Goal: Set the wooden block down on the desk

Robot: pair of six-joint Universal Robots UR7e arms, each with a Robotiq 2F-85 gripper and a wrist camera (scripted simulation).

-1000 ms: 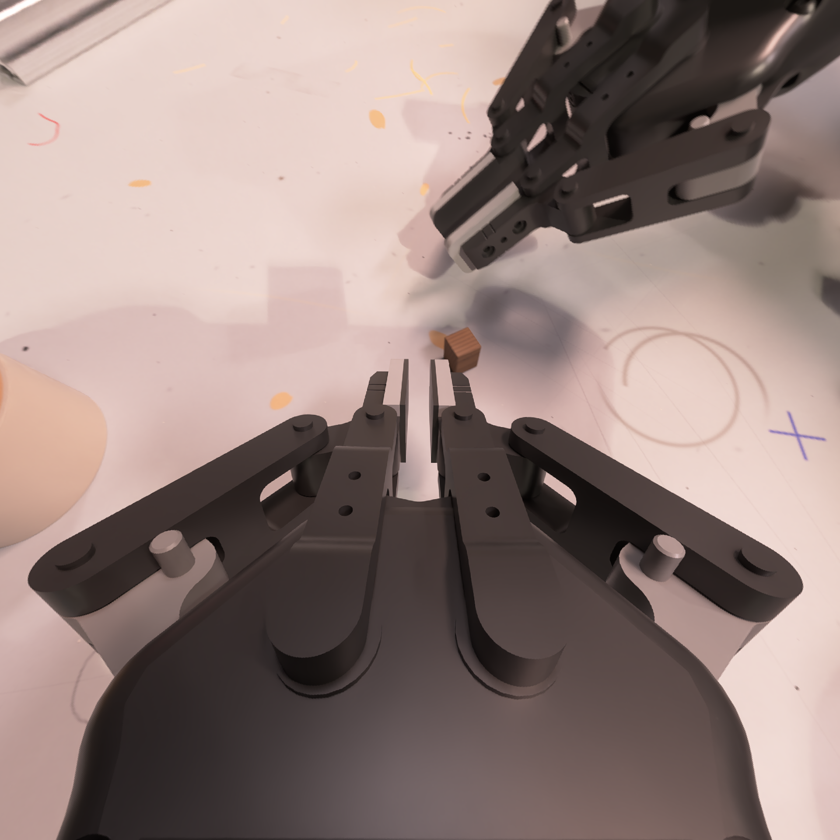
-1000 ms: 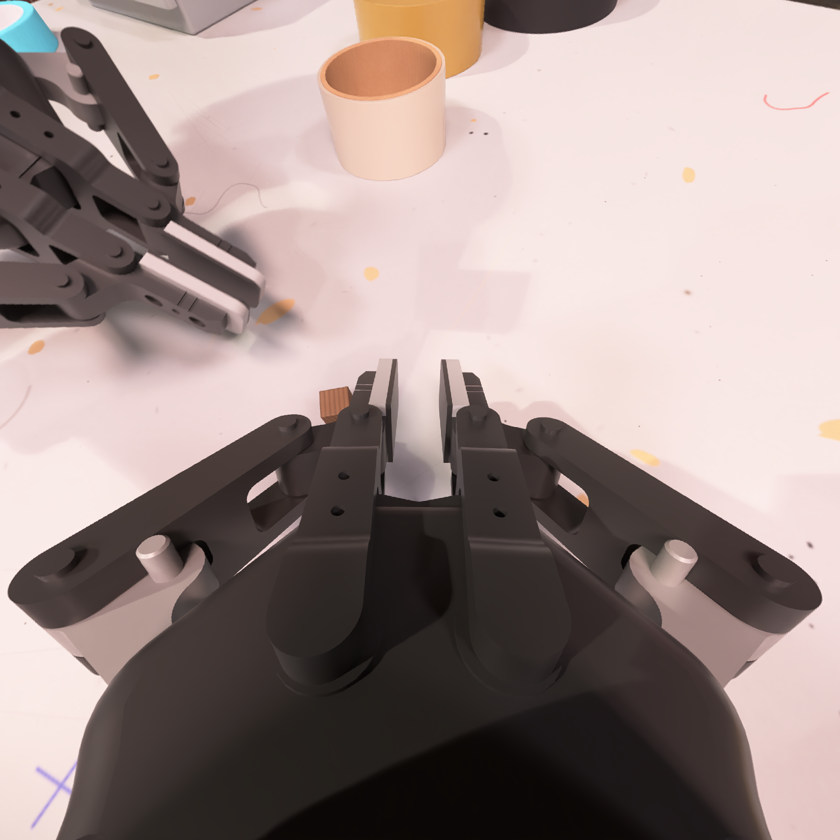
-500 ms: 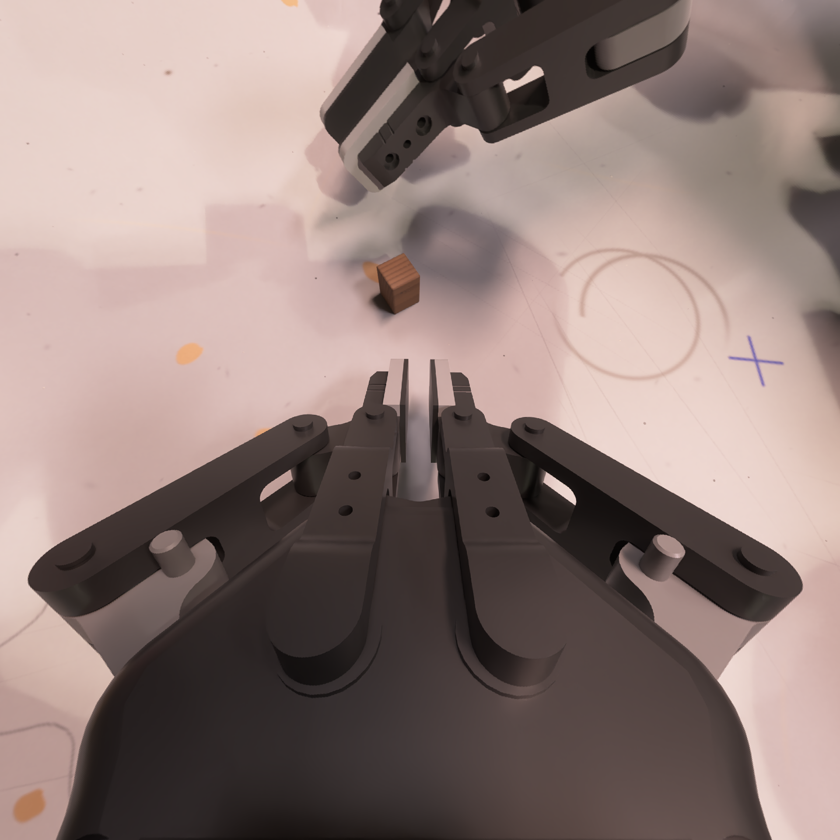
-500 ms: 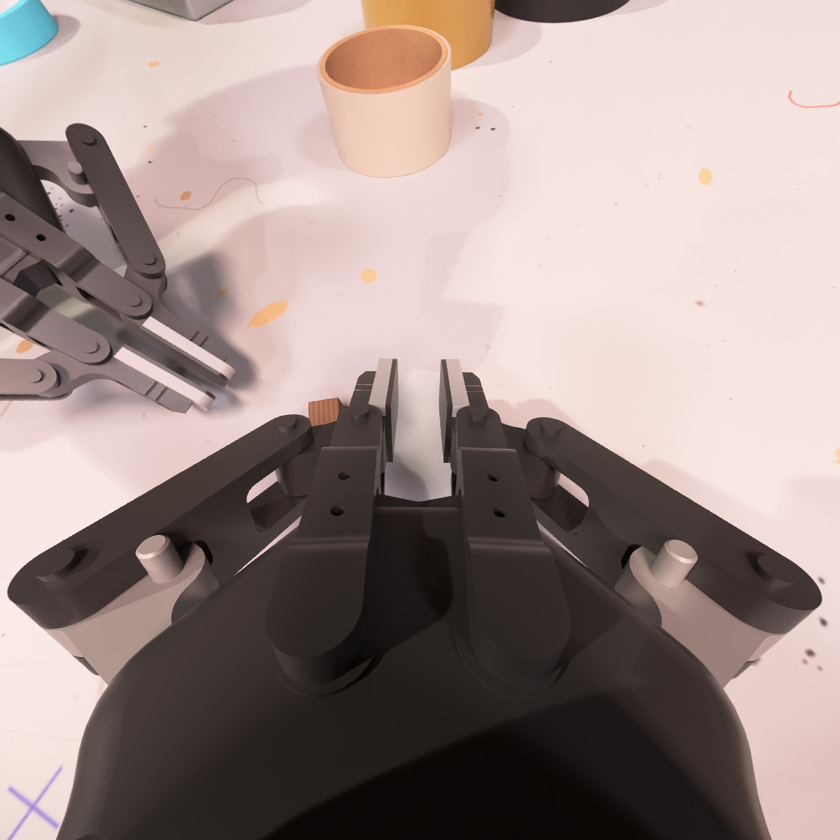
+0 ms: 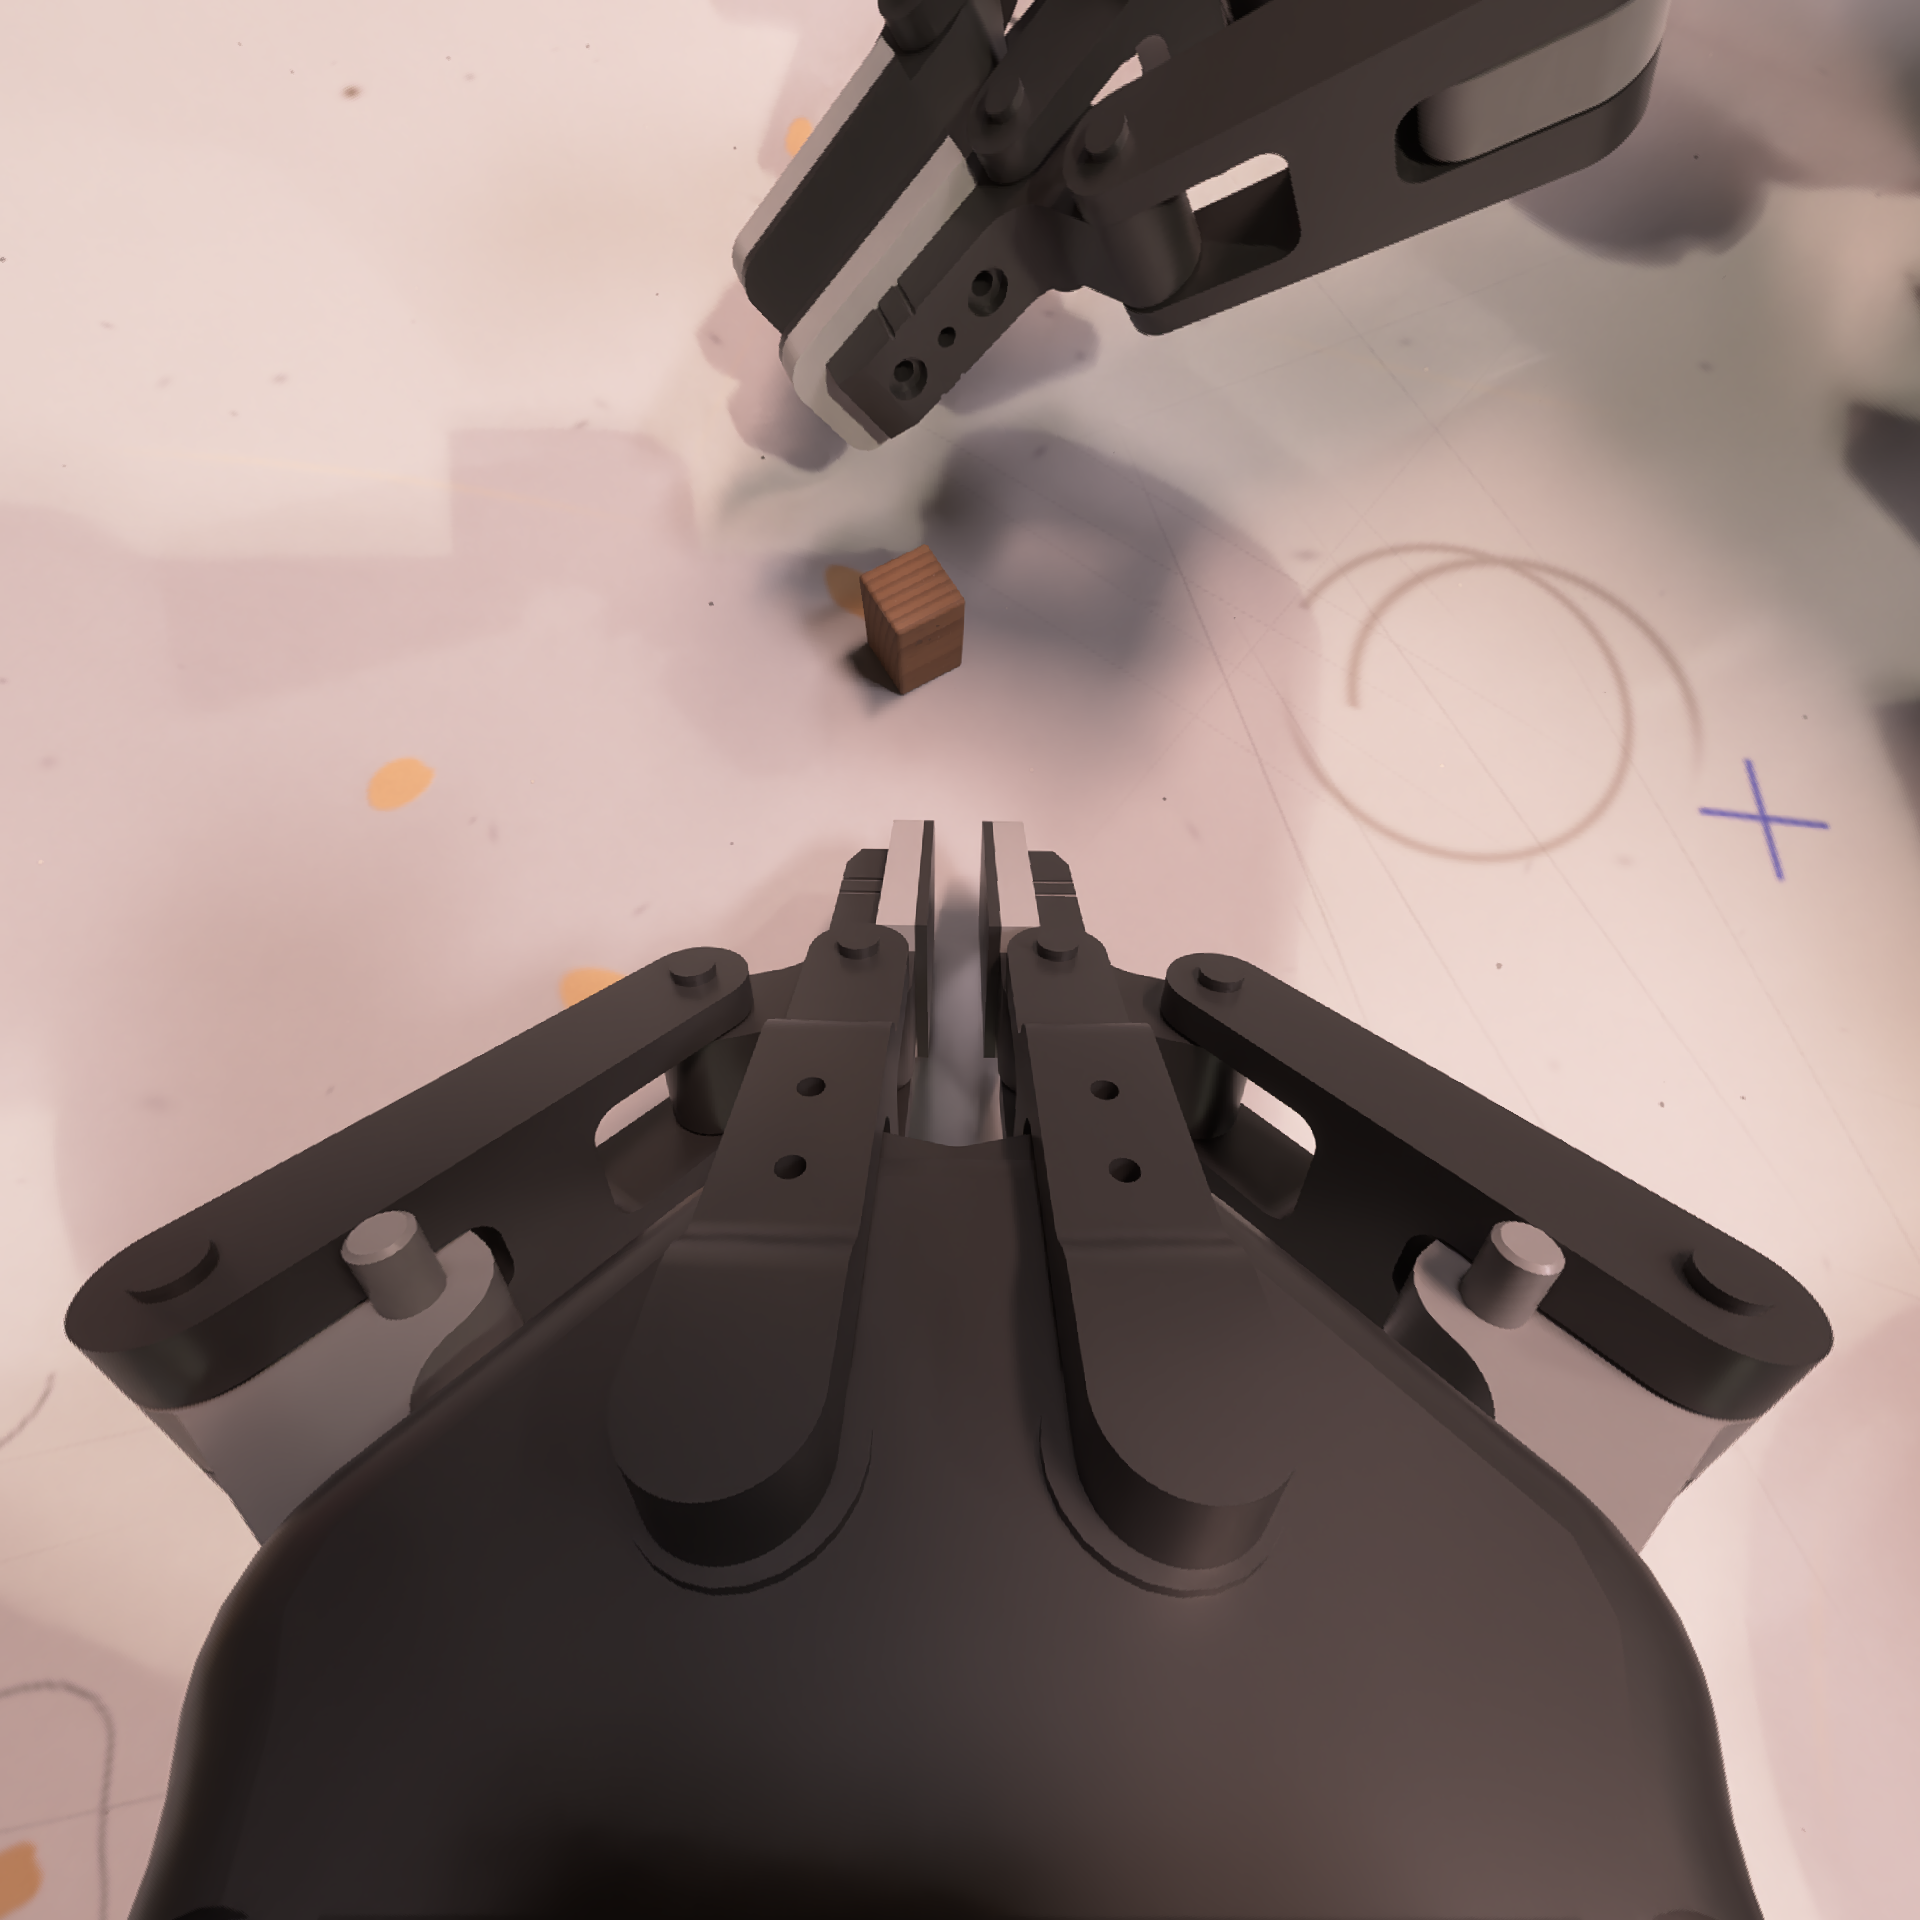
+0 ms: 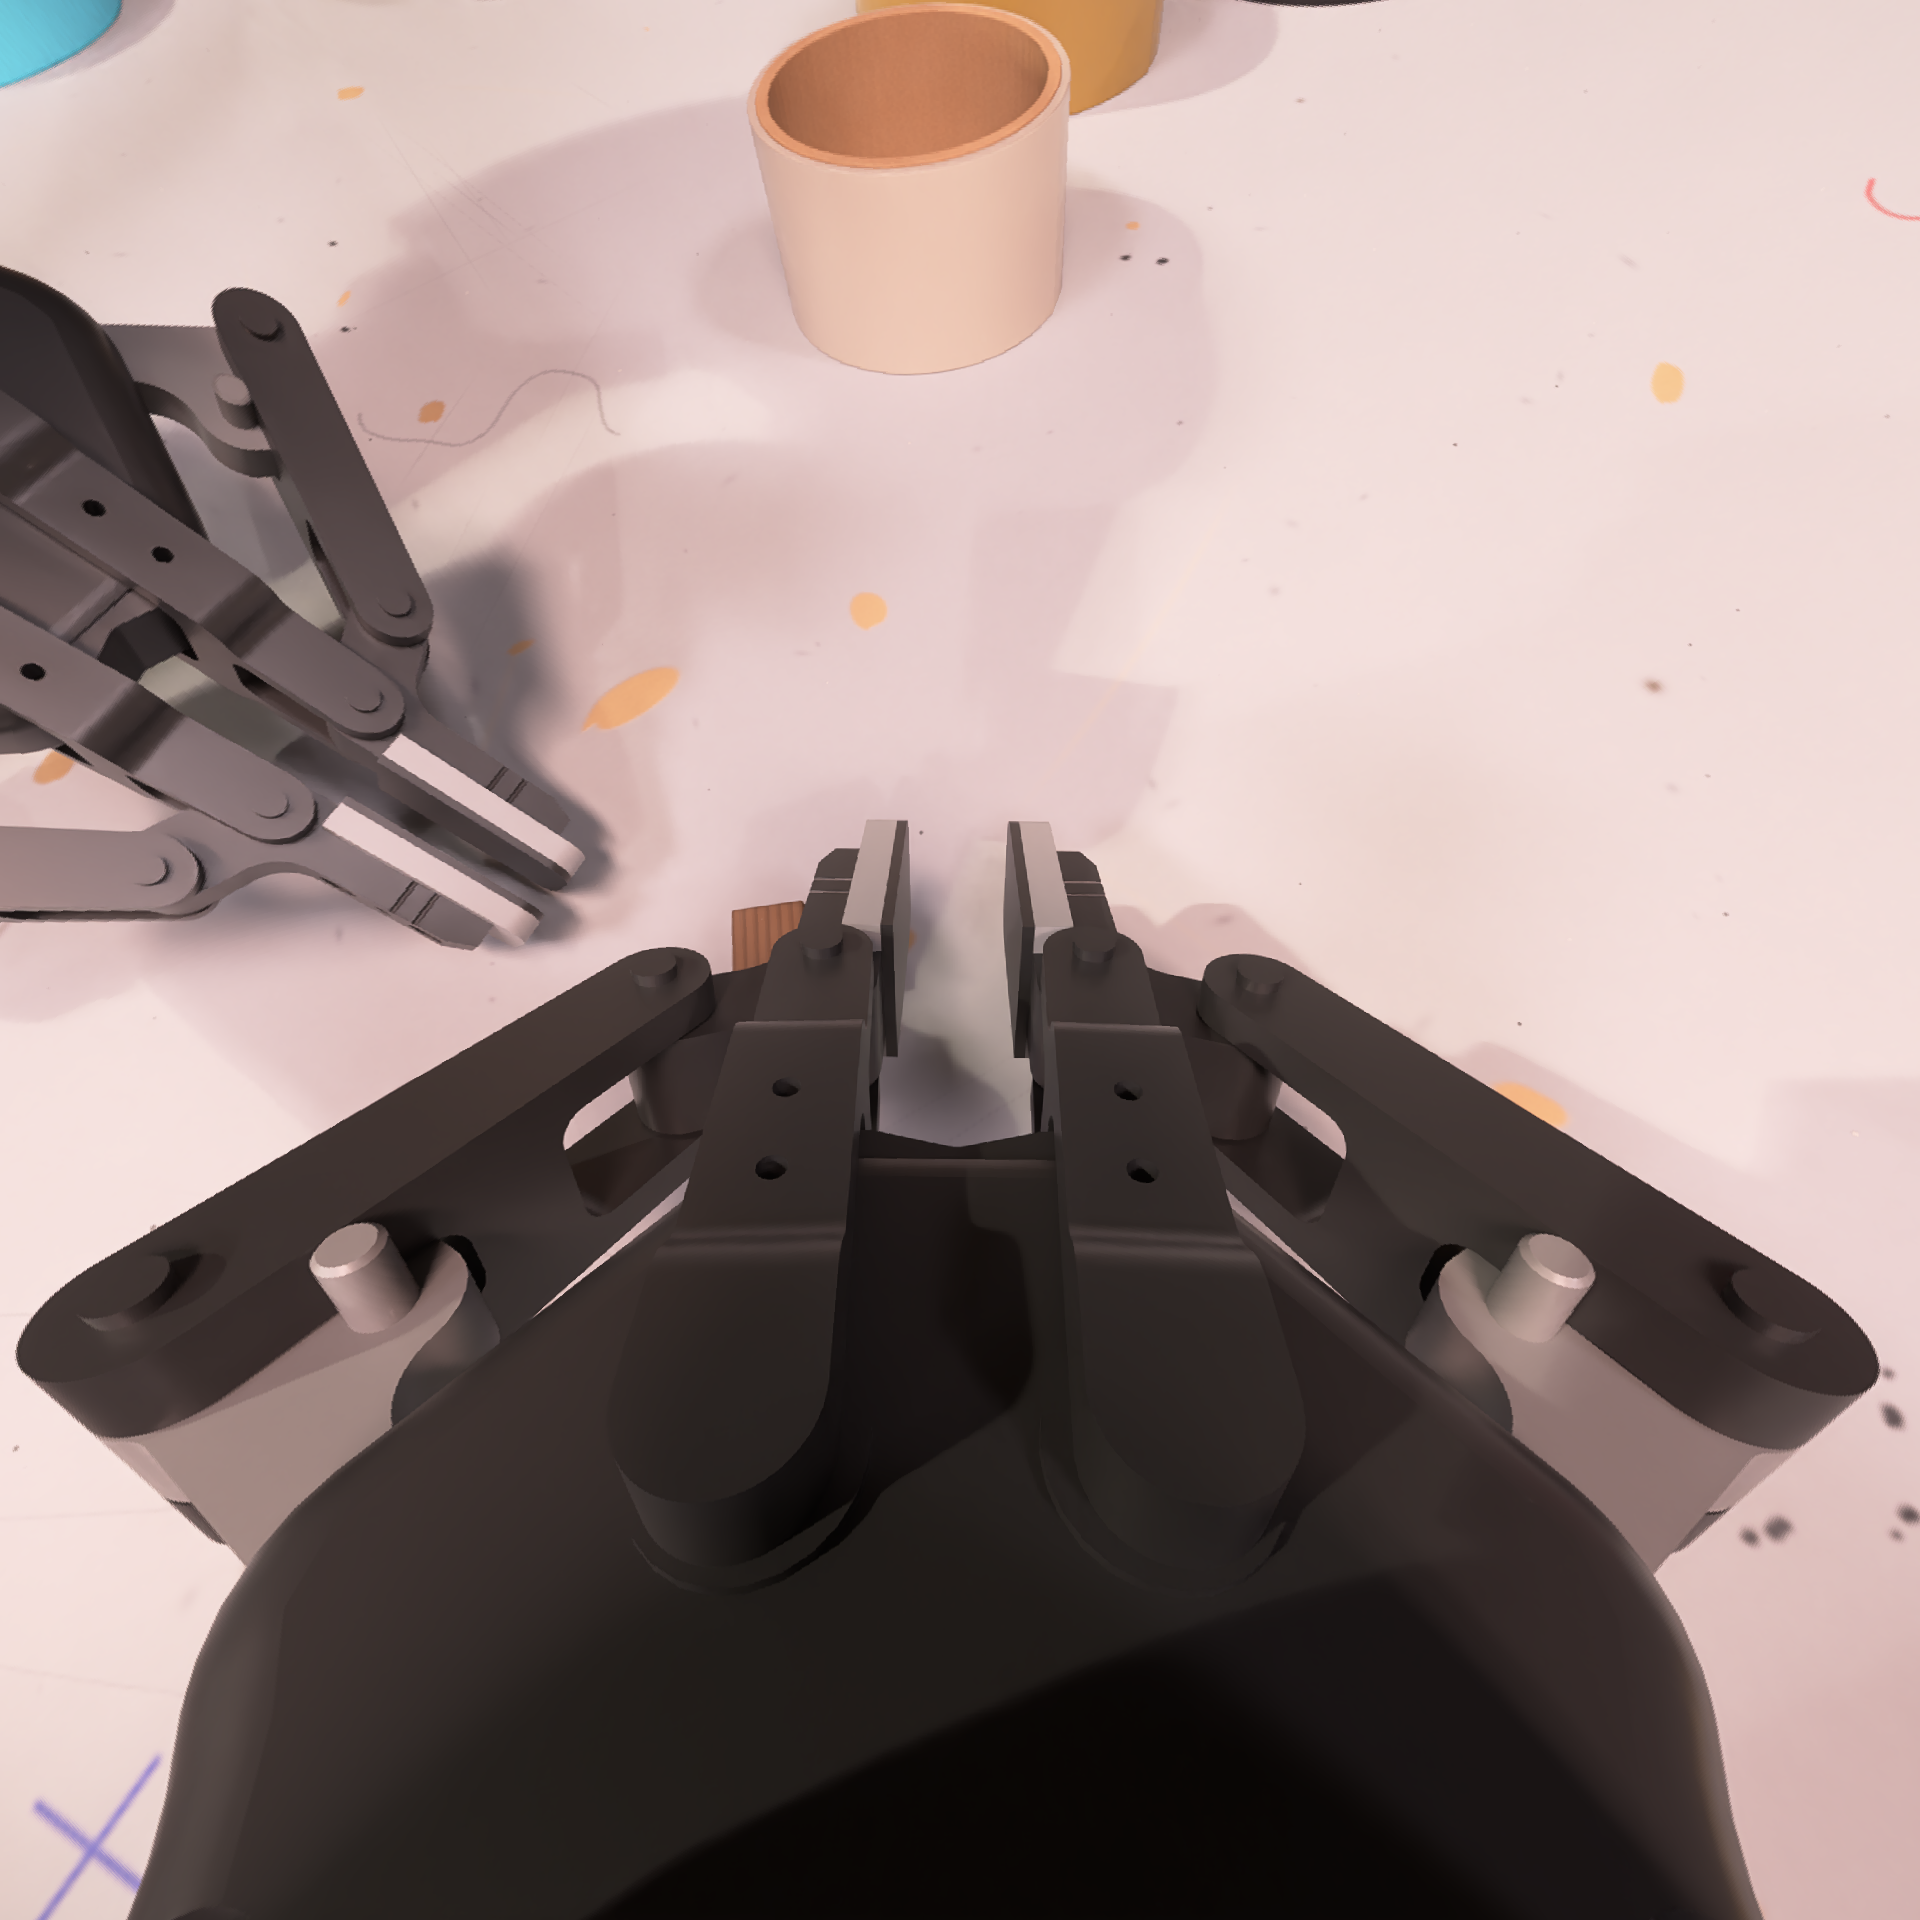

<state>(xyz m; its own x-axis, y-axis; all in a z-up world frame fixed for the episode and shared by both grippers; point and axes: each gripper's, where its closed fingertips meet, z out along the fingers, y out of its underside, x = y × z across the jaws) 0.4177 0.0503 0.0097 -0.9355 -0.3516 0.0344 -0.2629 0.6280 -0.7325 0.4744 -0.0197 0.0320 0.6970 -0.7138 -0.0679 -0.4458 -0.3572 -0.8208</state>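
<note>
- Wooden block: small brown cuboid with fine horizontal grain lines, standing free on the desk at upper centre of the left wrist view; in the right wrist view only a corner shows, just left of that gripper's own fingers. Nothing grips it. Judged: the set-down looks done.
- Left gripper: dark matte linkage with pale flat pads, jaws drawn near together with a narrow slot between, holding nothing; it sits below the block in frame, apart from it.
- Right gripper: same build, jaws a little parted and empty; in the left wrist view its tips hang above the block at top centre, not touching.
- Risk, judged: the block is light and stands on a small face; a sweep by either fingertip could nudge or topple it. The two grippers are near each other, so crossing paths could collide.
- Beige cup: smooth, slightly tapered cylinder with a tan interior, upper centre of the right wrist view, well apart from the block.
- Desk: pale, smooth, flecked with orange spots, brown ring marks and a blue cross.
</note>
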